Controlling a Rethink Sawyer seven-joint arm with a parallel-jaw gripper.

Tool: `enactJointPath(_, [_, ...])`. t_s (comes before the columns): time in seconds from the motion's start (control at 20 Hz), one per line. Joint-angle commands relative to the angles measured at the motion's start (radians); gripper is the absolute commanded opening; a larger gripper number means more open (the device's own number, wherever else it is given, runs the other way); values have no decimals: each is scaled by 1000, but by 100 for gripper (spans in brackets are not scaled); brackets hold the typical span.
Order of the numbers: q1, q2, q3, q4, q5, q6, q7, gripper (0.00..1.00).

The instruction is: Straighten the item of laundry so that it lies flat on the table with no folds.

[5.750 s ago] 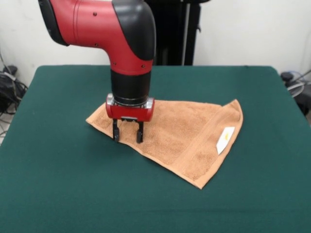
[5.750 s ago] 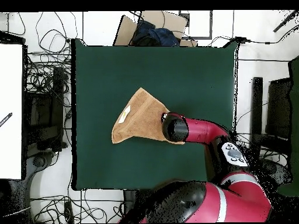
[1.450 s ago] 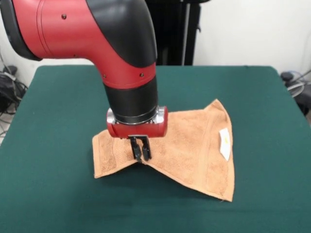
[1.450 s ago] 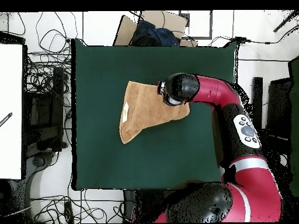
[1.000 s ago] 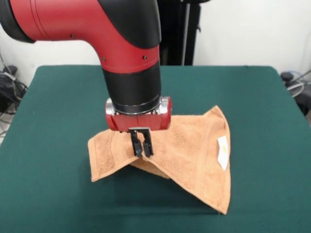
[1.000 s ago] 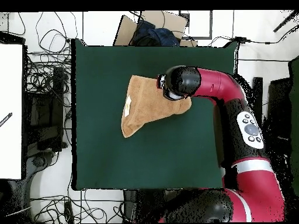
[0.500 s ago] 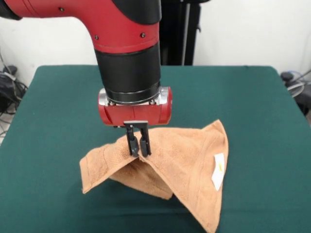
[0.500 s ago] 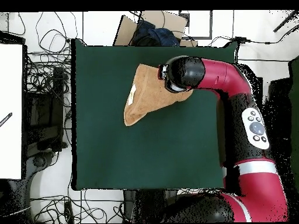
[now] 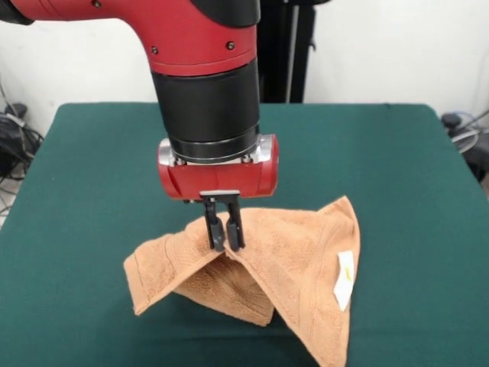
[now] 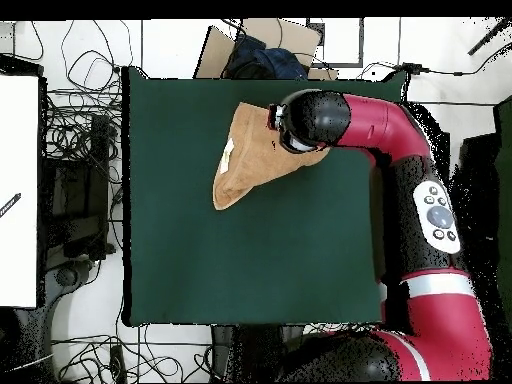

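small orange-tan terry towel (image 9: 294, 264): orange-tan all over, woven bands of the same colour near its edges
small label (image 9: 344, 280): white with a yellow mark
large cloth-topped table (image 9: 397, 168): dark green, plain
robot arm (image 10: 405, 150): red shell, black joint sections, silver ring above the red wrist block
gripper (image 9: 224, 246): black fingers
wall behind the table (image 9: 382, 53): white

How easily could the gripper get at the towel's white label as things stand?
Probably not right away. The gripper is shut on the towel, lifting a tented fold off the table. The white label lies uncovered on the draped side, so the way looks free once the gripper lets go.
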Motion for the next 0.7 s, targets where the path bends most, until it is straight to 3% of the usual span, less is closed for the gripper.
enactJointPath(0.05, [11, 2, 78, 11, -12, 48, -179, 0])
enactJointPath(0.15, [-4, -31, 63, 89, -19, 10, -150, 0])
enactJointPath(0.4, [-39, -211, -7, 422, -21, -175, 47, 0])
enactJointPath(0.7, [-83, -268, 9, 568, -2, -240, 57, 0])
